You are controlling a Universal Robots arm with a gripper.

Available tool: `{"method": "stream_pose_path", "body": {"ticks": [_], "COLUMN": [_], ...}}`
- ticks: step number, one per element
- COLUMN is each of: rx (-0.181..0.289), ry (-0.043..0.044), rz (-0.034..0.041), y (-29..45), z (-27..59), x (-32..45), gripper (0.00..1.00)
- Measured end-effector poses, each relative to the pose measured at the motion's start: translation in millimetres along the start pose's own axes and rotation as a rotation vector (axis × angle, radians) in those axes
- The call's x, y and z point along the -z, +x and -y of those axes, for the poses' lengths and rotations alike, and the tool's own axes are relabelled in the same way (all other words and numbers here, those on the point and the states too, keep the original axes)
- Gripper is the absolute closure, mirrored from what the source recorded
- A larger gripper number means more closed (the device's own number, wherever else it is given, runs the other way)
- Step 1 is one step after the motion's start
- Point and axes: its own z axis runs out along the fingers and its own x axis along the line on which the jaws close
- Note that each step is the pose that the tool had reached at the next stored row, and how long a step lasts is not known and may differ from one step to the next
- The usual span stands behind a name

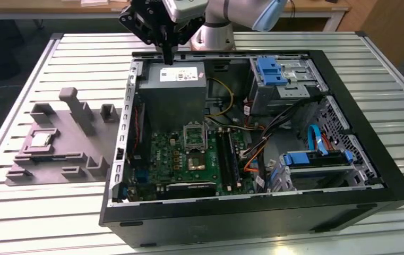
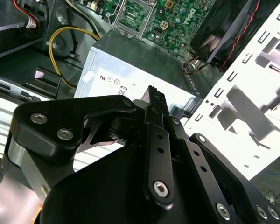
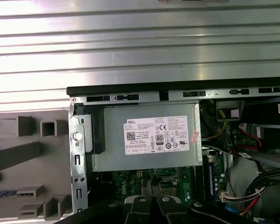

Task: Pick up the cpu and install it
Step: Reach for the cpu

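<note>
Arm [image 1: 217, 26]: silver-grey tubular joints w/ pale-blue end cap [image 1: 267, 15]; pale-grey housing [image 1: 186, 8] at the wrist. Gripper [image 1: 166, 58]: matt blk, angular body narrowing to slim finger bars. In the second wrist view the gripper [image 2: 157, 97] shows rounded blk link plates [image 2: 79, 121], flat bars w/ small holes, silver hex-socket screws [image 2: 39, 118] at the pivots, and a brushed-metal collar [image 2: 21, 175] behind. In the first wrist view, blk links [image 3: 139, 205] carry round pivot heads.

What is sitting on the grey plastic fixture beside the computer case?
The cpu lies flat in a square recess of the fixture, among upright grey blocks. Whatever is beneath the chip is covered by it.
</note>
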Motion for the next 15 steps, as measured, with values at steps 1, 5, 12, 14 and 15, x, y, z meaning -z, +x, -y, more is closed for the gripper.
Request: {"method": "stream_pose_path", "body": {"ticks": [1,5,12,14,15], "rx": [0.000,0.000,0.000,0.000,0.000], "ry": [0.0000,0.0000,0.0000,0.0000,0.0000], "rz": [0.0000,0.0000,0.0000,0.0000,0.0000], "y": [0.4,2.0,4.3,4.6,4.9], "z": [0.0,0.2,0.3,0.4,0.4], "x": [0.0,-0.2,-0.2,-0.2,-0.2], "gripper": [0.89,0.89,0.89,0.89,0.89]}}
